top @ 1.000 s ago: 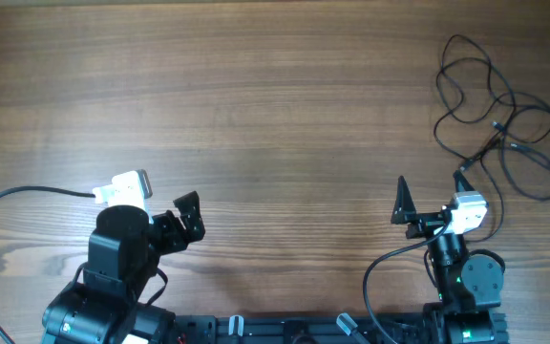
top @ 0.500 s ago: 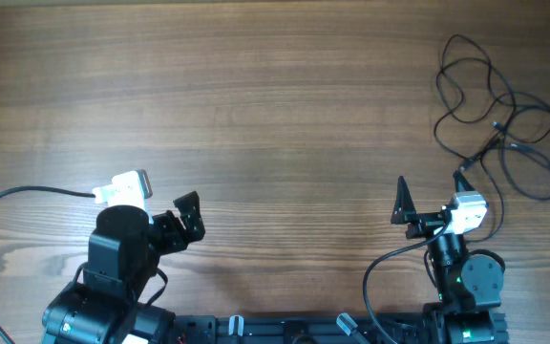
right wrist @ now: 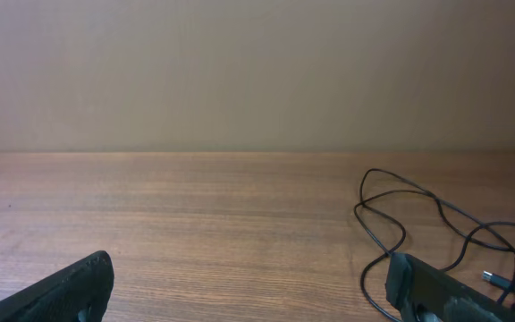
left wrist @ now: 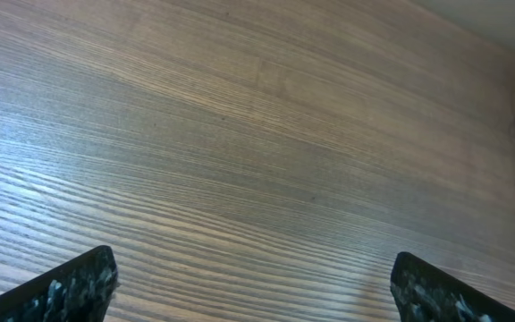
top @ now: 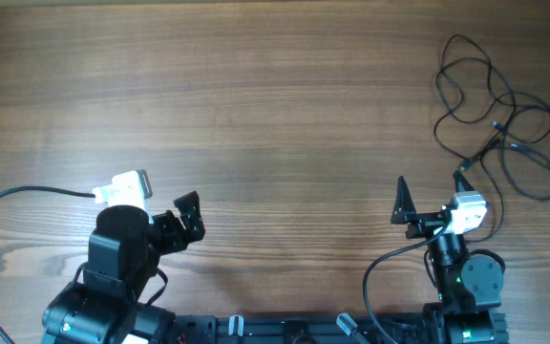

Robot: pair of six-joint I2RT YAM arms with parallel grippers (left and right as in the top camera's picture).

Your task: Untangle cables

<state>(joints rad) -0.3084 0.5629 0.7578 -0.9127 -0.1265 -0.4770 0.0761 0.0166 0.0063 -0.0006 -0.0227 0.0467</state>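
While the right hand [top: 432, 186] gapes empty, the cables [top: 499, 127] lie tangled just beyond it.

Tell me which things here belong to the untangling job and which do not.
Job:
thin black cables, tangled at the far right
left gripper, open
right gripper, open

Not the job:
arm cables
wooden table

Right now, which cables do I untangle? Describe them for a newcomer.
Go to the wooden table's far right corner, beyond the right arm. A loose tangle of very thin black cables with small plugs lies there, about as thick as the arms' own cords.
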